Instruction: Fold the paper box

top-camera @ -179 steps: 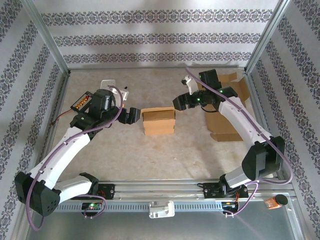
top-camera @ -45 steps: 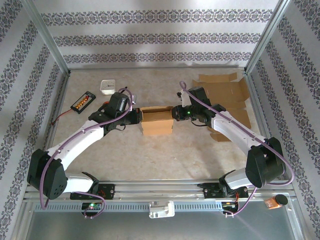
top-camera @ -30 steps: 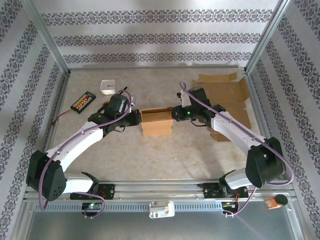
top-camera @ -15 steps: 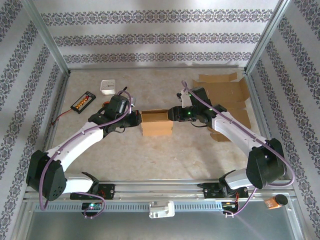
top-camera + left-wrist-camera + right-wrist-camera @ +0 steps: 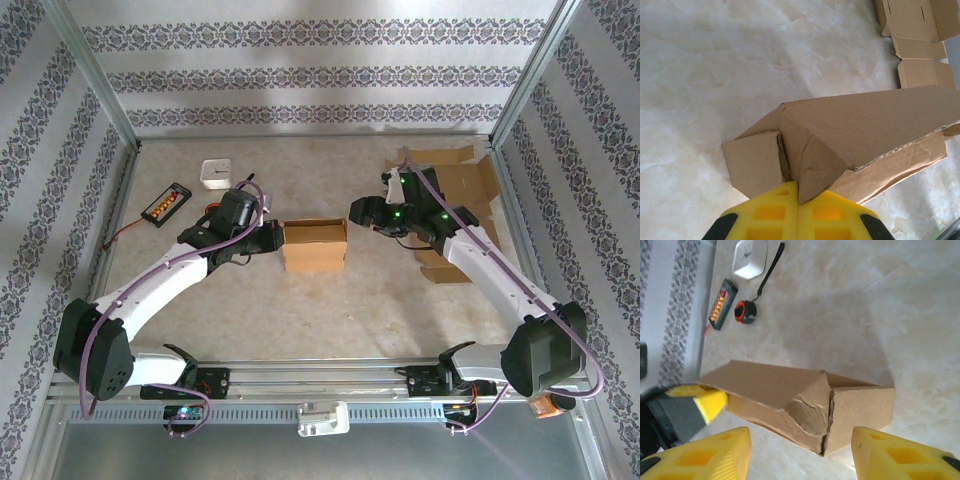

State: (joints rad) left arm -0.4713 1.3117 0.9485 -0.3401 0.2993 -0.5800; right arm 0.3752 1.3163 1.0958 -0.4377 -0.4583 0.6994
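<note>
Findings, near to far.

My left hand (image 5: 799,200) is clenched on the end flap at the left end of the brown corrugated paper box (image 5: 315,248). The box stands mid-counter on the pale marbled counter (image 5: 300,320). My right hand (image 5: 800,445) is released, jaws apart, just beside the box's right end and not touching it. That end shows a wrinkled flap along its vertical crease.

Recommendation for the step in hand: hold the left pinch steady as the anchor so the box cannot slide. Bring the right hand in square to the right end. Press the flap along its existing crease rather than on the wrinkled panel, which looks likely to buckle.

Count:
- One assembled box.
- One pile of flat brown cardboard blanks (image 5: 455,185), right and farther back. I cannot tell the number of sheets.
- One black pack with orange cells (image 5: 167,203).
- One round orange-and-black tape measure (image 5: 745,311).
- One white square clock (image 5: 216,173), the farthest item.
</note>
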